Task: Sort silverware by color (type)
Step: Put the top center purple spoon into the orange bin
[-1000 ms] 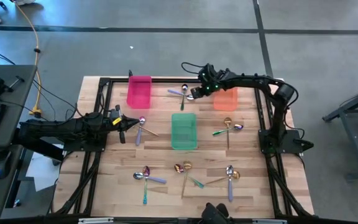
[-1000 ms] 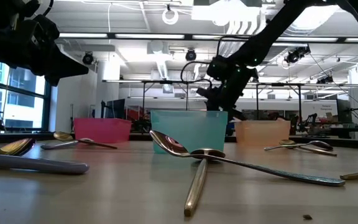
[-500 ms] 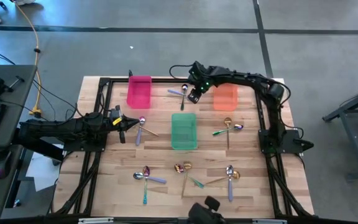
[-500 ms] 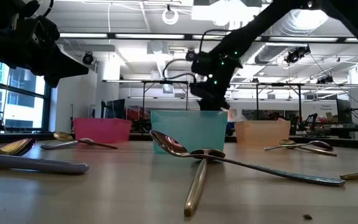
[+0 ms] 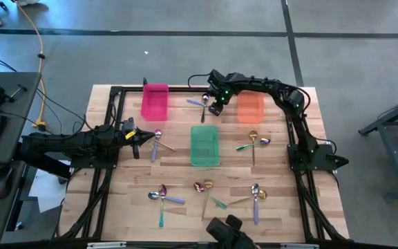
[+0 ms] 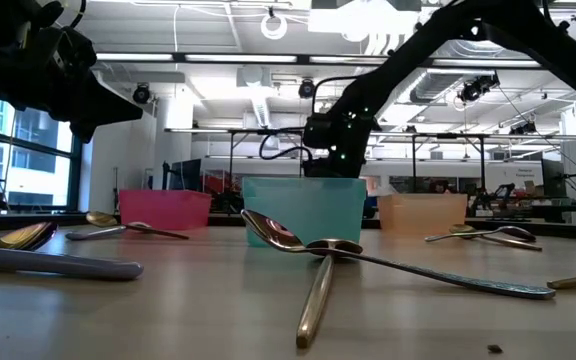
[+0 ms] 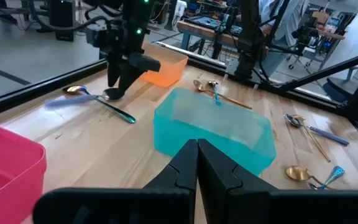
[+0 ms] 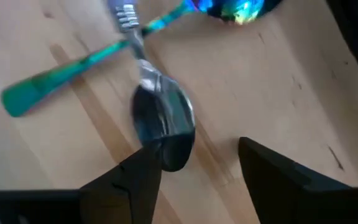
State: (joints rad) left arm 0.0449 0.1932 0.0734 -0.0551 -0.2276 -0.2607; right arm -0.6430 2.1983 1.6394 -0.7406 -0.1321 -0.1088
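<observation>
The right gripper [image 5: 215, 106] hangs over the far-edge spoon pair between the pink bin [image 5: 155, 102] and orange bin [image 5: 250, 108], fingers apart w/ nothing held; the silver spoon [image 8: 160, 118] has its bowl just ahead of the gap, nearer one finger [image 8: 143, 173], handle running straight away from the claw and crossing the teal-handled spoon [image 8: 73, 68]. So the long axis lies roughly along the claw's reach, not across it. The left gripper [image 5: 138, 140], fingers pressed together and empty, waits well apart by the spoons [image 5: 156, 143] on the left side.

Right claw [image 5: 215, 108] low over crossed spoons [image 5: 202, 103], in gap between pink bin [image 5: 155, 102] and orange bin [image 5: 250, 108]; green bin [image 5: 204, 144] just beside. More crossed spoons elsewhere.
</observation>
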